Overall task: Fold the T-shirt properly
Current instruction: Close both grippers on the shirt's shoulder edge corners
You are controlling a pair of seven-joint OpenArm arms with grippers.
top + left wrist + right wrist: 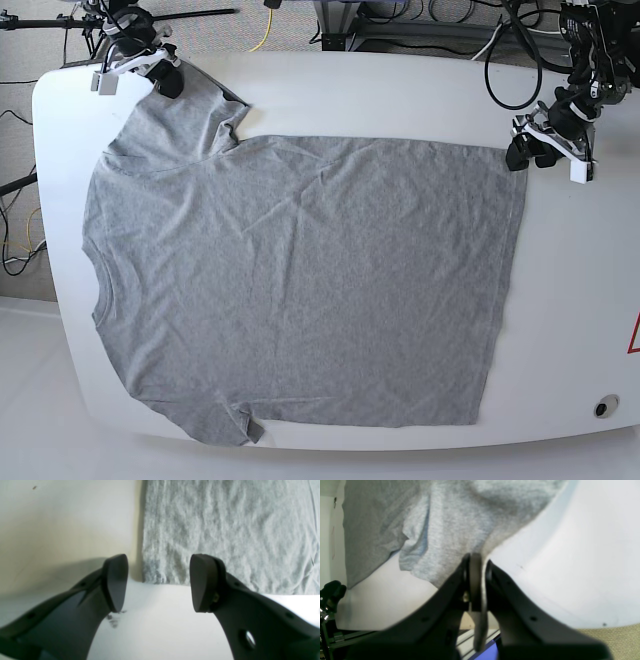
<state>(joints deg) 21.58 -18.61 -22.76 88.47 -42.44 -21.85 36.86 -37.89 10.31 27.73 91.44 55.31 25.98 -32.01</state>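
the t-shirt (300, 290) lies flat across the table (570, 330), plain side up, hem toward 3 o'clock. at 2 o'clock the left hand (520, 152) stands wide, empty, beside the hem corner; it should close on both layers there. at 11 o'clock the right hand (165, 78) pinches a sleeve, probably near its edge; lift both evenly.
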